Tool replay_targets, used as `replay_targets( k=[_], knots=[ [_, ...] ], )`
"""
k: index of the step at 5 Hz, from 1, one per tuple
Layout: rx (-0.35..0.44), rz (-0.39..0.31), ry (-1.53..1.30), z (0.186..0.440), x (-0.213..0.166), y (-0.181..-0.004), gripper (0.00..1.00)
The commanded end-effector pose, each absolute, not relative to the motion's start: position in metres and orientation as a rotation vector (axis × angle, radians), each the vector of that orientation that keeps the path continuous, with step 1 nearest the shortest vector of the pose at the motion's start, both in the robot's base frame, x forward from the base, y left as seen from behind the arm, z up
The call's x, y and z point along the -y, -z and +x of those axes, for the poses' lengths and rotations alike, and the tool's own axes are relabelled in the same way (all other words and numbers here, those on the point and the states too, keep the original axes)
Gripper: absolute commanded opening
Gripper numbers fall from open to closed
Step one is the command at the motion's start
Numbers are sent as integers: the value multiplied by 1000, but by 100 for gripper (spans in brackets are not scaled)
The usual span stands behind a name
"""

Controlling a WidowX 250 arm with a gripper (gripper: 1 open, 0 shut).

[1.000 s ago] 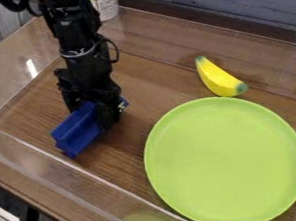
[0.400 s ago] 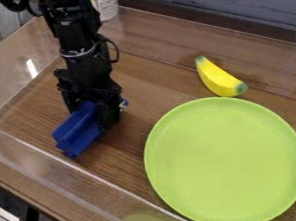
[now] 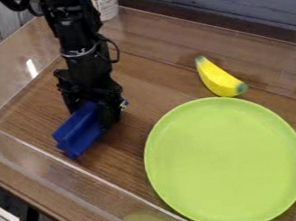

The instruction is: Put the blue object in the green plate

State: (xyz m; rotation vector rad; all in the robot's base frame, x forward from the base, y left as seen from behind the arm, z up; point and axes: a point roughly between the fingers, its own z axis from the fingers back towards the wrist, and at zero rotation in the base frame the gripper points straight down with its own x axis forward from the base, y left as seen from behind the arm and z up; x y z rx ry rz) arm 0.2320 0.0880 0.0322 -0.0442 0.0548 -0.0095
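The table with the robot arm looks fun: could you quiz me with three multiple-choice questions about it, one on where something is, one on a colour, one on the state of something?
1. Where does the banana lie?
A. on the green plate
B. on the wood beyond the green plate
C. under the arm

2. What colour is the block at the gripper?
A. blue
B. red
C. white

3. What is on the green plate?
A. the block
B. the banana
C. nothing

Answers: 1 B, the banana lies on the bare tabletop past the plate's far rim. 2 A, the blue object is royal blue. 3 C, the plate's whole surface shows plain green.
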Motion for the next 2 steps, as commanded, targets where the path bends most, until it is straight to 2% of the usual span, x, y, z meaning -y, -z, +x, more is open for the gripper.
replay_targets(
  k=[1, 2],
  knots=[
    [-37, -38, 12, 237, -87, -39, 0],
    [-40, -41, 8, 238, -85, -41, 0]
  ],
)
